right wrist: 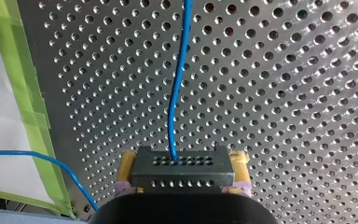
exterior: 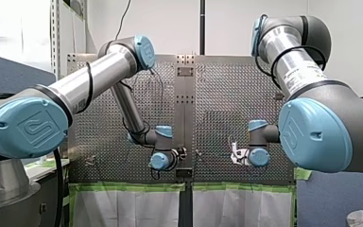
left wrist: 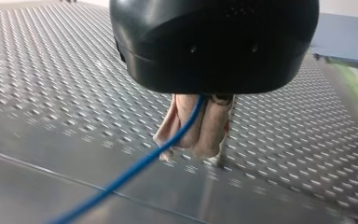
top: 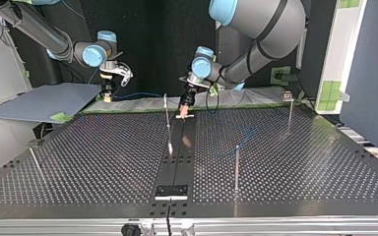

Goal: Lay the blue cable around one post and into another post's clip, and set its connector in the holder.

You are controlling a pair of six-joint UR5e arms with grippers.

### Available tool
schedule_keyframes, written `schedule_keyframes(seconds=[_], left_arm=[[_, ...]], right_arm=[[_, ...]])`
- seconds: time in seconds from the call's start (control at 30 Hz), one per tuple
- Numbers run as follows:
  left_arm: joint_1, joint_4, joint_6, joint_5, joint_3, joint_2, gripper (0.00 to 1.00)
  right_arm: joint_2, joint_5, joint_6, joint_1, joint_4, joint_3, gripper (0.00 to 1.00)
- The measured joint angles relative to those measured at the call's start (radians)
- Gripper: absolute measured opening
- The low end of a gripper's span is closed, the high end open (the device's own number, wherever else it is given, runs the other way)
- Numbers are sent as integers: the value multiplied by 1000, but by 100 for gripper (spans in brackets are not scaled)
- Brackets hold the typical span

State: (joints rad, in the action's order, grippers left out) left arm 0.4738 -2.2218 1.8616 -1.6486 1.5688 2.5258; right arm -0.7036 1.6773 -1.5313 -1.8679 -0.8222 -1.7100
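My left gripper is squeezed shut on the blue cable. The cable comes out between the beige pads and runs off the picture's edge, so its far end is cut off. My right gripper holds the grey connector tight between yellow pads, and the cable goes into the connector's top. In the top view the cable is thin and faint near the posts — I cannot tell if it touches one.
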Motion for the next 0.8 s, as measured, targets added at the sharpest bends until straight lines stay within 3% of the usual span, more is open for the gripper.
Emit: schedule_keyframes(seconds=[0.33,0.57,0.8], left_arm=[[7,-40,-23,18,10,-38,1],[17,-53,-85,81,73,-51,1],[36,-42,-114,137,137,-81,1]], right_arm=[[0,-2,-1,3,2,0,0],[0,-2,-1,0,2,0,0],[0,-2,-1,-1,7,0,0]])
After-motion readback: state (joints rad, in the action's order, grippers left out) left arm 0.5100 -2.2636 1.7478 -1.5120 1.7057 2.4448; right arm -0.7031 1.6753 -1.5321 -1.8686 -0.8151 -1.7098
